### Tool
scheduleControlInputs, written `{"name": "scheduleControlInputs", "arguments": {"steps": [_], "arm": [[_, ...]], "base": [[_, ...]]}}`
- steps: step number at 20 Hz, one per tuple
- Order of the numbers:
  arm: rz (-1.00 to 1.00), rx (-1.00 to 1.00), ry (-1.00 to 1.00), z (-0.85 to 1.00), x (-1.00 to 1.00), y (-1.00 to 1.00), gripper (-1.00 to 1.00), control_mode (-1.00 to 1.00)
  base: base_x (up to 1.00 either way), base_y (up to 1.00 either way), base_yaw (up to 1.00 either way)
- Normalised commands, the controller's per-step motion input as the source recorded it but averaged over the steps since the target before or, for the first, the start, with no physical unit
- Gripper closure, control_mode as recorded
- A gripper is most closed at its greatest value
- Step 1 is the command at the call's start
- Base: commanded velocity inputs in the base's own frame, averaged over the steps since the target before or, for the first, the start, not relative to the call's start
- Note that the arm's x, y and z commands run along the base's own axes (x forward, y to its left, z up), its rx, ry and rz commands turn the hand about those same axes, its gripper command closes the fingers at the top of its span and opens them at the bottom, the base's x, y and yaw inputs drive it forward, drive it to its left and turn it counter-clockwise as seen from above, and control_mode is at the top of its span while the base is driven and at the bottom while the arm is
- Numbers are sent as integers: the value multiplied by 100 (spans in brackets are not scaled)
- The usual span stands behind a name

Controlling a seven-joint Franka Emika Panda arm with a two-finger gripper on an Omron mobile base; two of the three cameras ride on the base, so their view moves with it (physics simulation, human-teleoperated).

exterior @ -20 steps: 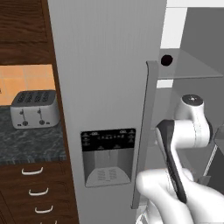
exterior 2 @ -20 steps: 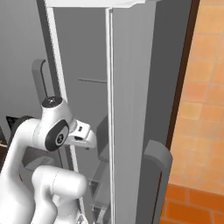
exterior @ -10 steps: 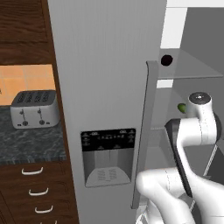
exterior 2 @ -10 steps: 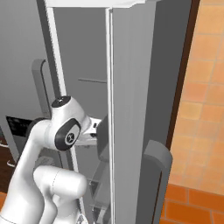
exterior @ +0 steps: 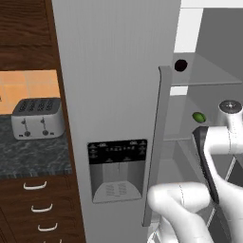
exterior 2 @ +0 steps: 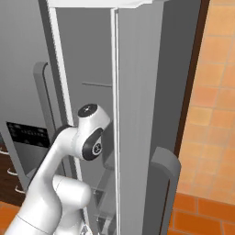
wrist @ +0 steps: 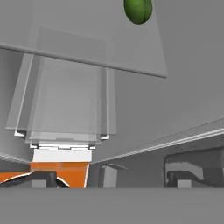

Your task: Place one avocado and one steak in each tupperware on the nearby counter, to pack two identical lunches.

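A green avocado (exterior: 199, 116) lies on a glass shelf (exterior: 190, 128) inside the open fridge, and the hand view has this avocado (wrist: 138, 9) at its top edge. My gripper (wrist: 118, 177) is inside the fridge, above and short of the fruit. Its fingers (wrist: 43, 178) stand wide apart, open, with nothing between them. A small dark round thing (exterior: 180, 65) rests on the shelf above. The speckled counter (exterior: 33, 154) is at the left. The tupperware and the steak are out of view.
The closed grey fridge door (exterior: 114, 104) with its dispenser panel (exterior: 116, 171) and long handle (exterior: 154, 147) stands left of my arm. The open door (exterior 2: 142, 114) is on my right. A silver toaster (exterior: 37, 117) sits on the counter. Clear drawers (wrist: 65, 109) lie below the shelf.
My arm has swung further into the fridge, and the hand has passed behind the open door's edge in the right base view. The avocado has come into sight past the arm.
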Motion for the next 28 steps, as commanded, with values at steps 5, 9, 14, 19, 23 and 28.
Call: {"name": "scheduleControlInputs", "arguments": {"steps": [5,9,14,19,23,28], "arm": [[0,0,-6,-6,76,-1,-100,-100],[2,0,-7,-25,73,-9,-100,-100],[0,0,-4,-5,71,-25,-100,-100],[0,0,-1,3,72,-34,-100,-100],[0,0,0,0,61,-33,-100,-100],[0,0,0,0,50,-30,-100,-100]], "base": [[0,0,0],[0,0,0],[0,0,0],[0,0,0],[0,0,0],[0,0,0]]}}
